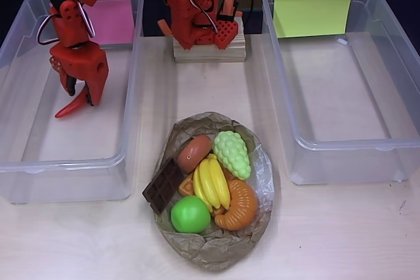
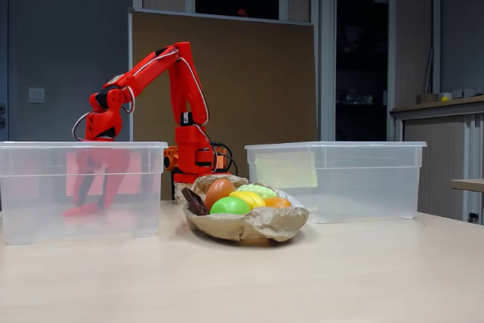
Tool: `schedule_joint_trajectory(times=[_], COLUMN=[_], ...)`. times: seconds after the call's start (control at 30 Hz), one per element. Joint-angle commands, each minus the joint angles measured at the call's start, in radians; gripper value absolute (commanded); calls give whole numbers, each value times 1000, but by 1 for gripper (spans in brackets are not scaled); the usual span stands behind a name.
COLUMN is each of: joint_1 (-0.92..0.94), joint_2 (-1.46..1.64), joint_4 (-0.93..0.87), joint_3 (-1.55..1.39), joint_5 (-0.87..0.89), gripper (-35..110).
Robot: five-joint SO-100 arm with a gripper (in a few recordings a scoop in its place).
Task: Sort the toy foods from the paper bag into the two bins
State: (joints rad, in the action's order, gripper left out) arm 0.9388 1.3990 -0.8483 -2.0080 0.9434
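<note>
Inside the left bin (image 1: pixel 39 96), the pink-labelled one, the red pincer (image 1: pixel 77 100) is opening to let go of the red chili (image 1: pixel 71 107). Centre-near on the tabletop (image 1: pixel 341 234), the paper bag (image 1: pixel 216 250) holds the remaining toy foods (image 1: pixel 211 178). Right stands the yellow-green-labelled bin (image 1: pixel 348 90).

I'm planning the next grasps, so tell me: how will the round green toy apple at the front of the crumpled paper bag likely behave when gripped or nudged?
The smooth, glossy round green plastic apple will probably slip between narrow fingers unless gripped across its middle. Being ball-shaped, it would likely roll if nudged out of the crumpled brown paper bag onto the table. It looks like a light, stiff plastic piece, so crushing seems unlikely.
</note>
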Motion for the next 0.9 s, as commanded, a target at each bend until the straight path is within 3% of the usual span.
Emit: schedule_joint_trajectory(times=[0.0,0.2,0.5,0.73,0.87], joint_1=[0,-61,-396,-640,-732], joint_2=[138,351,499,356,233], joint_4=[-46,-138,-204,-275,-321], joint_3=[25,87,365,600,686], joint_5=[-67,-222,-523,-597,-543], gripper=[27,27,22,18,14])
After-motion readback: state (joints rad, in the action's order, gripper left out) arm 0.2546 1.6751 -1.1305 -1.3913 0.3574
